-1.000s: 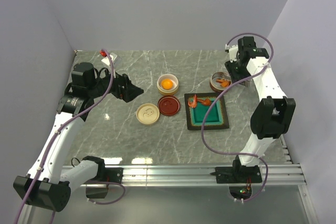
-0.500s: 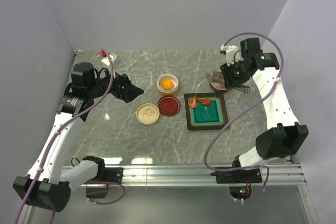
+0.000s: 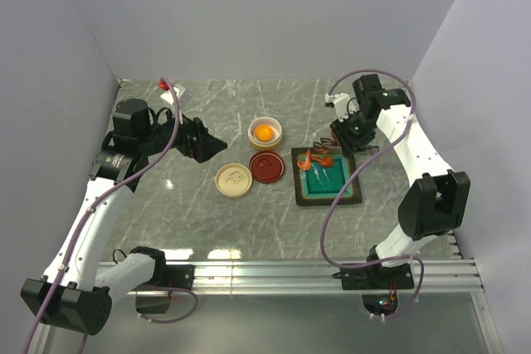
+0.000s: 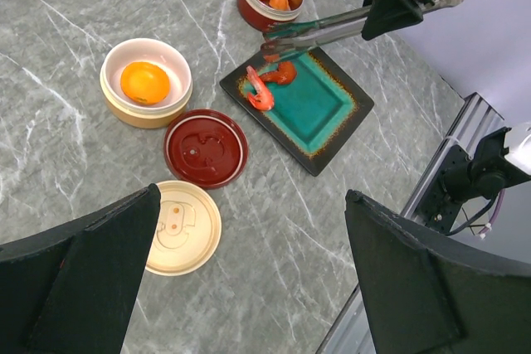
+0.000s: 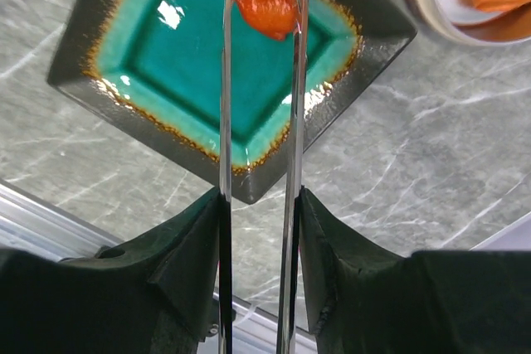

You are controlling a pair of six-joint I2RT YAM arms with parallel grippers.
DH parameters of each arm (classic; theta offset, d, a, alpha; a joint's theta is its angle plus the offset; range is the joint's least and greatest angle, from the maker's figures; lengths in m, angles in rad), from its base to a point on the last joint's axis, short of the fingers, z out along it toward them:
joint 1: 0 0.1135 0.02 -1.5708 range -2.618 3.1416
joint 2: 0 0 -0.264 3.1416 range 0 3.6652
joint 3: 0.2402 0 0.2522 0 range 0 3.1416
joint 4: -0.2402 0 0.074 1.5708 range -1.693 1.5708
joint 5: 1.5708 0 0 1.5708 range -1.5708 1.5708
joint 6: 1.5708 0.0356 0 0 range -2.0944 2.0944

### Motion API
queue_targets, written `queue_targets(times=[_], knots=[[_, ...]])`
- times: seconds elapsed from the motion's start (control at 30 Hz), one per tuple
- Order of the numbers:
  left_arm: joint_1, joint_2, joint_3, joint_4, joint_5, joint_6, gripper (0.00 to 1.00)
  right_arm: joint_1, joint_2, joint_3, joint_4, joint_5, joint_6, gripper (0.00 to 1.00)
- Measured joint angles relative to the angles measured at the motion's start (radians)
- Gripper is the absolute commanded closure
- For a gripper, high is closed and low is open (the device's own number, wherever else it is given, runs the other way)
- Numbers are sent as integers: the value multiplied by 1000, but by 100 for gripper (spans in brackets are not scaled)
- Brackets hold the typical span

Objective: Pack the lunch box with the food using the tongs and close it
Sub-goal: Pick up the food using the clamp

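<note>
Top centre, right wrist view: right gripper point(image 5: 259, 230) clamps the tongs point(image 5: 224, 122), their tips straddling the chicken drumstick dead ahead.

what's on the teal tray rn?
A shrimp and a chicken drumstick sit at one corner of the teal tray; tongs tips straddle the drumstick. Rest bare; surface beneath them is covered.

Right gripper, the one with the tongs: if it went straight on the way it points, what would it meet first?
Probably the chicken drumstick between the arms of the tongs, lying on the teal tray; the right gripper points down at it, though depth is unclear.
</note>
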Motion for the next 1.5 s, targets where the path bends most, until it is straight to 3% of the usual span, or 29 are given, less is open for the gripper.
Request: queue_targets(times=[0.4,0.93,1.5], knots=[[0,0,0,-2,0,5,1,-38,2,-69,13,38,11,57],[0,0,0,-2,0,4,1,-96,3,-69,-159,-138,-1,58],[0,0,0,-1,1,3,0,-53,-84,-100,-128,-130,0,46]])
